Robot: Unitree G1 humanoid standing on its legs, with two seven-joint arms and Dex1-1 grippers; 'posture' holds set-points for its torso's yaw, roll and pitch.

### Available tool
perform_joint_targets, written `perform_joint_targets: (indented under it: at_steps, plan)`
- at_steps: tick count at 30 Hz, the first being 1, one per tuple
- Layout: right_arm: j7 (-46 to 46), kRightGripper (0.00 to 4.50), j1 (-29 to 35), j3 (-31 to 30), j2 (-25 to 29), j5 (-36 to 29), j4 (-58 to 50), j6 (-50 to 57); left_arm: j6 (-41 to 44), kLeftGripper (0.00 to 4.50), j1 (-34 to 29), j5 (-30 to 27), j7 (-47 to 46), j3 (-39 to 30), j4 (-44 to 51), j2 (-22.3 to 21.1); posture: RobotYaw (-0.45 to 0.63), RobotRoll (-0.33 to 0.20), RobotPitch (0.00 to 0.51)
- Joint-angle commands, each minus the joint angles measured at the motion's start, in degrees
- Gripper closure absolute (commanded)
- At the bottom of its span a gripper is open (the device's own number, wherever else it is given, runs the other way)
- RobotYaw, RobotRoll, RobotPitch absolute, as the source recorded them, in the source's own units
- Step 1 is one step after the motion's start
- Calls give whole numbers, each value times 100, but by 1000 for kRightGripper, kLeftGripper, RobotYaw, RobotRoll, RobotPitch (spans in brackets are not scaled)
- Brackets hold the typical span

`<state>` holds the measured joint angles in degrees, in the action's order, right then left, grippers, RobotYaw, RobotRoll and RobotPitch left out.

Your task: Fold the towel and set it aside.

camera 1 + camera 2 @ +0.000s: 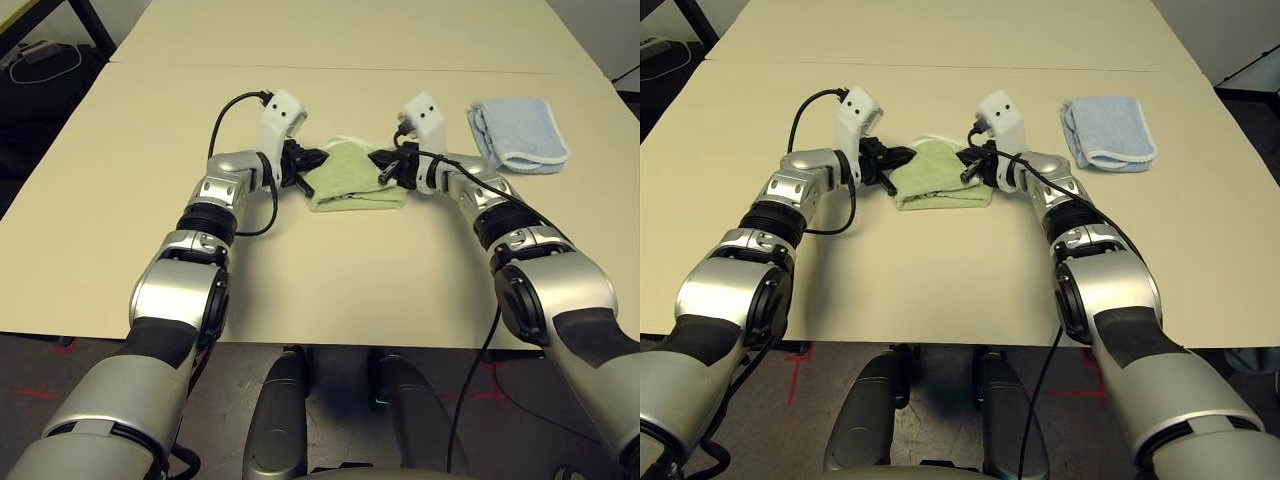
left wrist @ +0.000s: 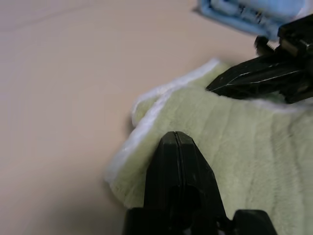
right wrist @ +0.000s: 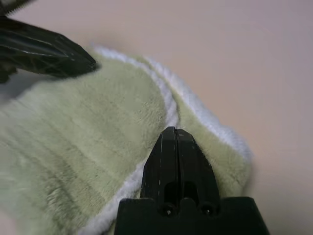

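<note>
Nearest the robot, the beige table (image 1: 330, 290) is bare, matte and flat up to the two grippers.

The left gripper (image 1: 312, 158) has its black fingers pressed flat together, and so does the right gripper (image 1: 383, 157). Each tip sits at an end of the towel (image 1: 355, 180), over the cloth; whether either pinches a layer between its fingers cannot be told, since no cloth shows in the seam between the fingers in either wrist view.

The towel lies between the two grippers, on the table, already doubled into a compact oblong. Its long axis runs side to side, from one gripper to the other, so each arm is equally near its own end. In my judgement the coming move turns on this: the towel's ends point straight at the tips, left end to left gripper, right end to right.

The cloth is soft light green terry with a ribbed nap and a thick white stitched border, its layers stacked unevenly at the edges.

Farther off to the right, well apart, lies a pale blue folded towel (image 1: 518, 134).
</note>
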<state>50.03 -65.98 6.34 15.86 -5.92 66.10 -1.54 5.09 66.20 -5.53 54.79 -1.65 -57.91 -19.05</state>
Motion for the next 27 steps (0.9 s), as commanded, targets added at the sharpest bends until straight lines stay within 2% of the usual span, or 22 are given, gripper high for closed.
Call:
perform_joint_targets:
  at_steps: [1, 4, 9, 12, 14, 15, 22, 23, 27]
  plan:
    - [427, 4500, 85, 401, 168, -512, -379, -219, 252, 4447, -132, -302, 156, -187, 521, -95, 141, 0, 206]
    - [578, 4500, 123, 646, 333, -793, -593, -338, 513, 3849, -233, -554, 149, -364, 1084, -177, 138, 0, 204]
    - [643, 4500, 227, 846, 600, -1026, -763, -402, 846, 2007, -589, -706, 7, -459, 1849, -443, 134, 0, 199]
    - [739, 3746, 364, 909, 722, -1105, -839, -435, 925, 878, -847, -689, -270, -533, 2166, -605, 131, 0, 199]
    - [819, 3053, 492, 932, 789, -1158, -899, -439, 955, 130, -1073, -637, -530, -586, 2398, -724, 130, 0, 201]
    - [868, 2634, 556, 936, 819, -1181, -925, -444, 969, 0, -1190, -627, -625, -604, 2511, -781, 130, 0, 201]
    - [1449, 146, 1055, 752, 1097, -1134, -1157, -392, 1147, 0, -1862, -584, -1285, -707, 3075, -1033, 140, 0, 205]
    - [1566, 25, 1134, 713, 1156, -1111, -1182, -449, 1203, 0, -1921, -633, -1351, -742, 3142, -1029, 142, 0, 203]
    - [2090, 25, 1533, 582, 1374, -1037, -1321, -881, 1237, 0, -2168, -748, -1380, -799, 3376, -1030, 139, 0, 201]
